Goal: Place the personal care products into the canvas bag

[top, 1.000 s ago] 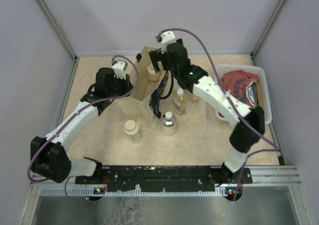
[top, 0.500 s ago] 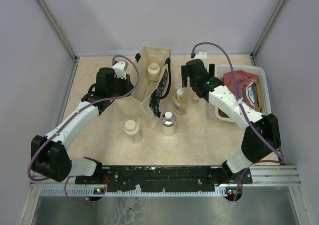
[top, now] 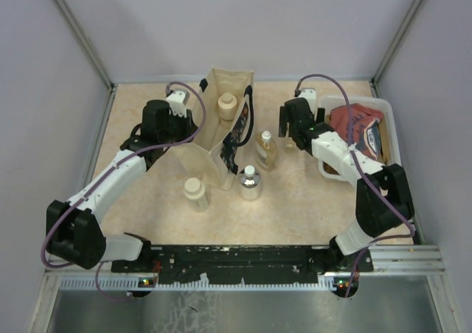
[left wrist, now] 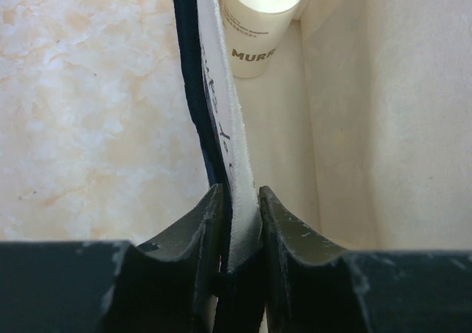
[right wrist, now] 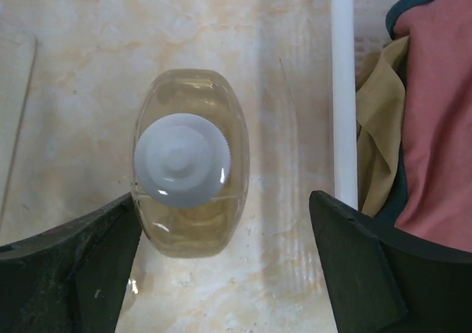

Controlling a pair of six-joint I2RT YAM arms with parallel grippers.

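The canvas bag (top: pixel 214 138) stands open at the table's middle, with one cream jar (top: pixel 227 104) inside it. My left gripper (left wrist: pixel 237 204) is shut on the bag's left rim (left wrist: pixel 221 141), and the jar (left wrist: pixel 262 20) shows beyond it in the left wrist view. My right gripper (right wrist: pixel 221 233) is open and straddles a slim amber bottle (right wrist: pixel 190 163) from above. The bottle sits near the left finger (right wrist: pixel 74 263). In the top view this gripper (top: pixel 290 132) hides part of that bottle. A second amber bottle (top: pixel 266 150), a round clear bottle (top: pixel 249 183) and another cream jar (top: pixel 195 191) stand on the table.
A white plastic tub (top: pixel 390 123) with a red shirt (top: pixel 354 123) stands at the right. Its rim (right wrist: pixel 343 90) runs close beside my right gripper's right finger (right wrist: pixel 369 267). Enclosure walls surround the table.
My right gripper has left the bag's mouth, leaving the cream jar inside, and has moved right and down over the amber bottle beside the tub. The left arm has not moved.
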